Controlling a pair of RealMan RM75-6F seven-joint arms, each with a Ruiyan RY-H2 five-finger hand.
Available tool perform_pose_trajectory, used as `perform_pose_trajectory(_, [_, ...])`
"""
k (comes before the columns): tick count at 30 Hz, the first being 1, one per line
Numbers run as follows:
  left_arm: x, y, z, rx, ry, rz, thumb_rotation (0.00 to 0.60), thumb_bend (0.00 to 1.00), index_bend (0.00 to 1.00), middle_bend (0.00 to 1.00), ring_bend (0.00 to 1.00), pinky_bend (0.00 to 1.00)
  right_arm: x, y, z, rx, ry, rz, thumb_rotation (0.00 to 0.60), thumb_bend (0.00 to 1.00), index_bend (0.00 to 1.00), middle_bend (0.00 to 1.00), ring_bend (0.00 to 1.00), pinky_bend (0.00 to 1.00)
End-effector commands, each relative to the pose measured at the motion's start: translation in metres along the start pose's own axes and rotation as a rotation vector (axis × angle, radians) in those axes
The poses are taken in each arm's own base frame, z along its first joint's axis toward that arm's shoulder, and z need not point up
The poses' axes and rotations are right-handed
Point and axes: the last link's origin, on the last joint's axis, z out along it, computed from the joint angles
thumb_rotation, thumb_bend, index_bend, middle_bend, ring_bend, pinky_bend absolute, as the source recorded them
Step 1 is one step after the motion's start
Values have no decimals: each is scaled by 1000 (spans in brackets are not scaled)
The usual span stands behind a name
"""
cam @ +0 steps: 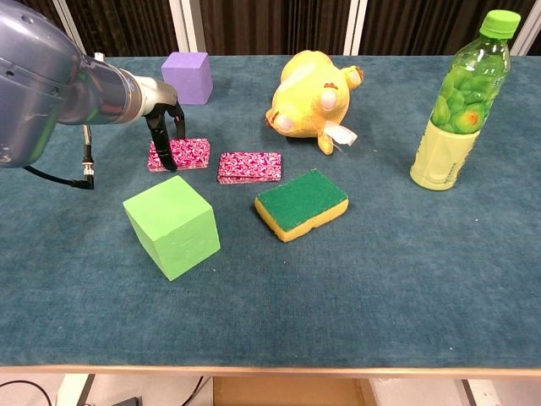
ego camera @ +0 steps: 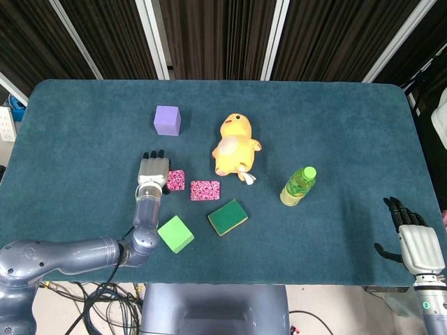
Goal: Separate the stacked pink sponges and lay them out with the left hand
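Two pink sponges (cam: 250,166) lie flat, side by side; left hand (ego camera: 153,170) touches one, fingers spread.

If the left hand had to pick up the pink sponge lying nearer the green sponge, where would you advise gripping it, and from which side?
I would come from above and pinch the pink sponge across its two long edges, near the middle. It lies flat and thin on the table, so only its side edges give purchase. There is free cloth in front and behind, though the green sponge sits close at the front right. The left hand is beside the other pink sponge.
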Motion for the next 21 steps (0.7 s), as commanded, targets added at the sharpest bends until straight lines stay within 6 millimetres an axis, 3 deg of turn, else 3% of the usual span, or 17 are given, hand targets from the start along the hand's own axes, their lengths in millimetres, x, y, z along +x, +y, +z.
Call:
perform_pose_trajectory(1, [0,0,0,1,1,1,600,210,443,121,0,0,0,0,0,0,1,1,600,186,4,76,160,217])
perform_pose_trajectory(21, [2,-2,1,-8,-5,-19,600,244,467,140,0,0,0,0,0,0,-3,1,600,187,4,76,160,217])
